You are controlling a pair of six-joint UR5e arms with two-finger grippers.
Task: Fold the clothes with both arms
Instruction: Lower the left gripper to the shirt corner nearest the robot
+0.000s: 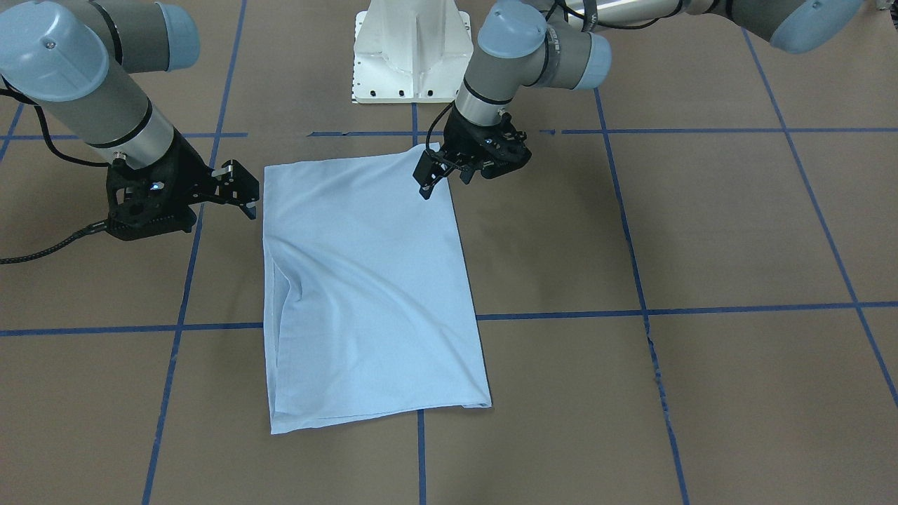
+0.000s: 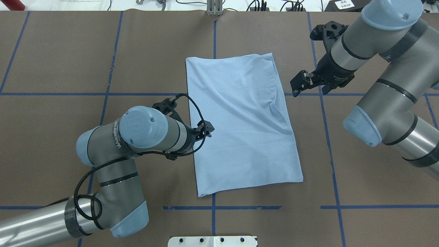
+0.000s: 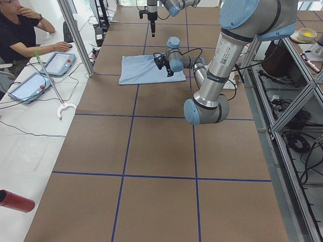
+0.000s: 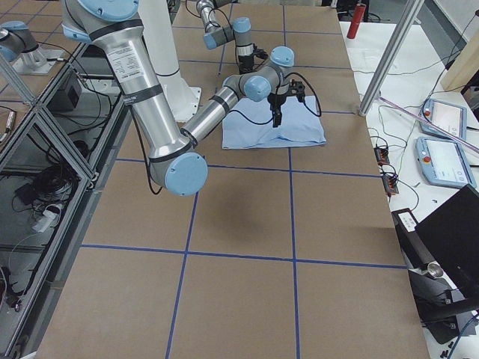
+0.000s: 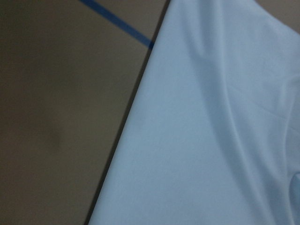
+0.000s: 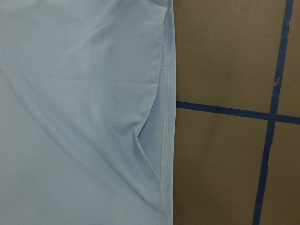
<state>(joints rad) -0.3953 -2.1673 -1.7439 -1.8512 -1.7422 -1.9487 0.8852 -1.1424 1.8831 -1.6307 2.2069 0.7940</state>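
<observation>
The light blue T-shirt [image 1: 372, 280] lies folded into a rectangle on the brown table [image 1: 701, 231]. The left gripper [image 1: 444, 181] is held over the shirt's long edge on its own side, toward the end nearer the white pedestal base [image 1: 412, 49]. Its fingers are spread apart and pointed down, and nothing is caught between them. The tips do not touch the cloth. The right gripper [image 1: 244, 193] is held just beside the opposite long edge, off the cloth and over bare table. Its fingers are likewise parted and empty. Below the right wrist camera, a stitched hem [image 6: 164, 117] is seen running along that edge, with a shallow crease beside it. Blue tape lines [image 1: 701, 308] are laid across the table around both tools.
</observation>
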